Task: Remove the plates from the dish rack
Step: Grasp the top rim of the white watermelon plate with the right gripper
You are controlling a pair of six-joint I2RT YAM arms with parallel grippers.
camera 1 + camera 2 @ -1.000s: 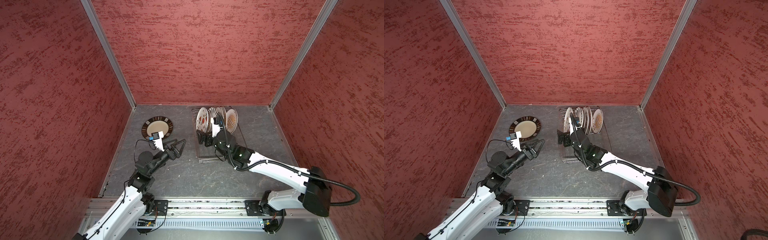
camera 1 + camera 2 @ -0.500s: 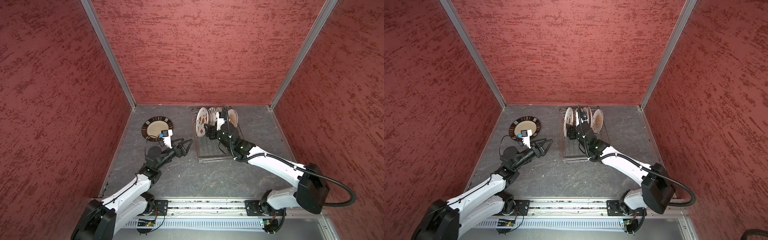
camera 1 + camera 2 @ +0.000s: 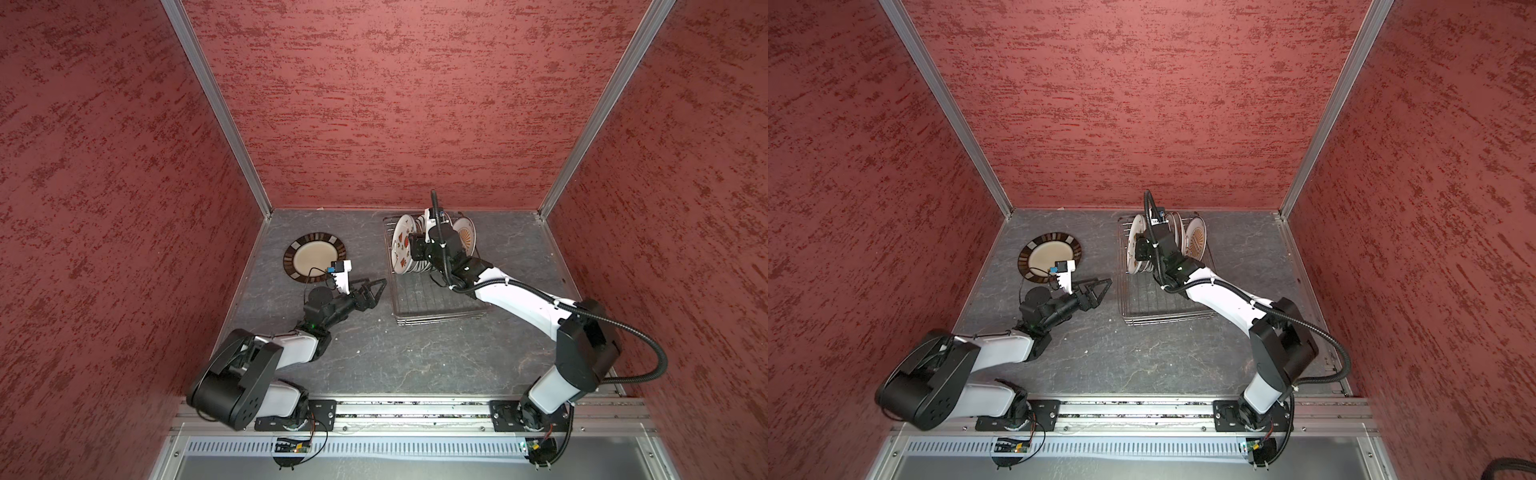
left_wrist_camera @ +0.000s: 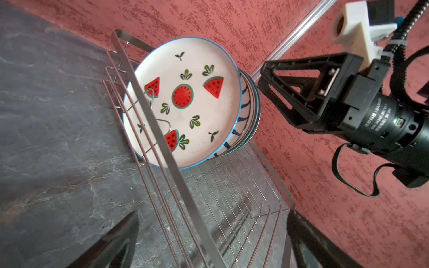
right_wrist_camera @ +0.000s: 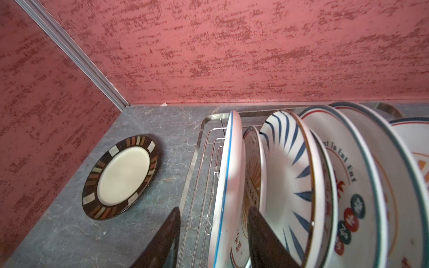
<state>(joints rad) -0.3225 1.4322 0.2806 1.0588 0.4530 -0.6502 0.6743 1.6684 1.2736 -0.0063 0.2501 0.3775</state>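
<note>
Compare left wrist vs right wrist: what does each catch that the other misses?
Left wrist only: the watermelon plate's painted face, the right gripper seen from outside at the plate rims, the dish rack's bare grid floor.
Right wrist only: the dark-rimmed plate flat on the table, the blue-striped plate, lettered plates behind it, and the gripper's fingers either side of the watermelon plate's rim, not yet closed.
Both: the dish rack, the watermelon plate, the grey table.

Glossy glazed plates (image 4: 183, 104), shiny wire-metal dish rack (image 3: 432, 299); matt veined stone-look tabletop (image 3: 415, 361), rough-textured red walls (image 3: 395, 104)
</note>
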